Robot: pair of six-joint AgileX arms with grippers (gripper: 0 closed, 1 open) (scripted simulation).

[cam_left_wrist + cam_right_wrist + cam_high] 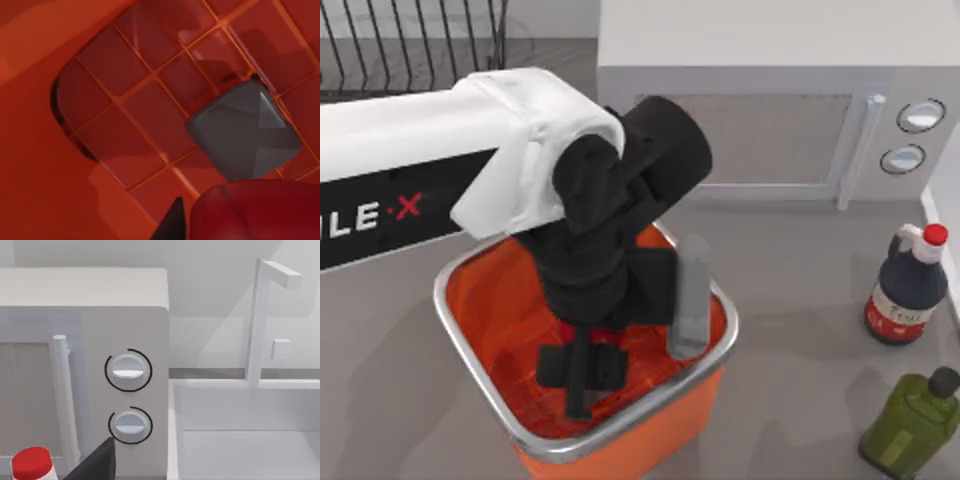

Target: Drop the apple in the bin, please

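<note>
The orange bin (715,300) with its silver rim stands at the front middle of the table. My left arm reaches down into it from the left. My left gripper (582,368) is low inside the bin, shut on the apple (604,334), of which a red sliver shows between the black fingers. In the left wrist view the glossy red apple (260,212) sits close to the camera beside a dark fingertip (172,225), above the bin's gridded floor (145,120) and its grey square (245,132). A dark part of my right gripper (97,465) shows in the right wrist view.
A white microwave (770,110) stands behind the bin. A dark sauce bottle with a red cap (905,285) and a green bottle (915,420) stand at the right. A wire dish rack (410,45) is at the back left. A white sink (245,430) adjoins the microwave.
</note>
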